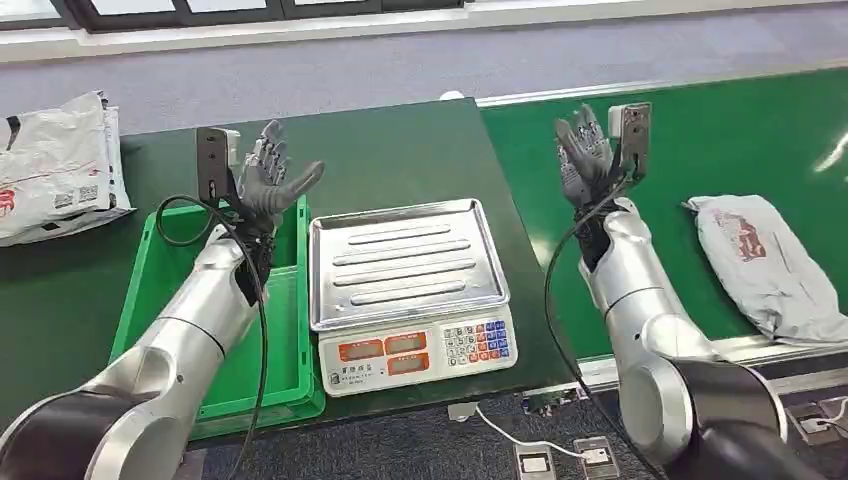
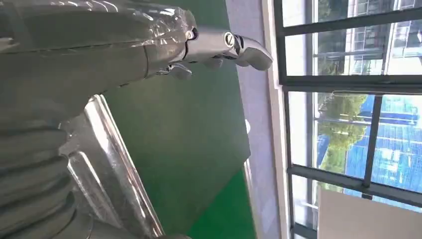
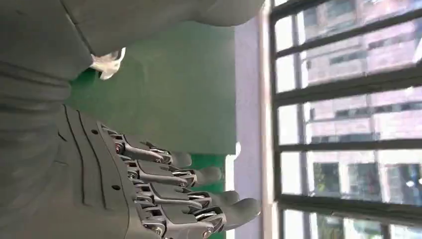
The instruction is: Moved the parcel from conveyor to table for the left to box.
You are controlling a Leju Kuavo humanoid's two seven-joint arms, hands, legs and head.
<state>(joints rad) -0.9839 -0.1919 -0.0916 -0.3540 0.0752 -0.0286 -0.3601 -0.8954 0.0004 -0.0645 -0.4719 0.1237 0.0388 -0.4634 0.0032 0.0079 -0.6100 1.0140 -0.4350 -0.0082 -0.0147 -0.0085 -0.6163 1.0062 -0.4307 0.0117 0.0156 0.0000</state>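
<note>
A grey plastic parcel (image 1: 765,262) with a red print lies on the green conveyor (image 1: 700,130) at the right. My right hand (image 1: 583,152) is raised above the conveyor's left part, well left of the parcel, fingers spread and holding nothing; the right wrist view shows its fingers (image 3: 169,189) apart. My left hand (image 1: 268,180) is lifted over the green box (image 1: 150,290) with fingers apart and nothing in it; its thumb (image 2: 234,47) shows in the left wrist view.
A silver weighing scale (image 1: 405,265) with a keypad stands on the dark green table (image 1: 400,150) between box and conveyor. White parcels (image 1: 55,165) lie at the table's far left. Cables and sockets lie on the floor in front.
</note>
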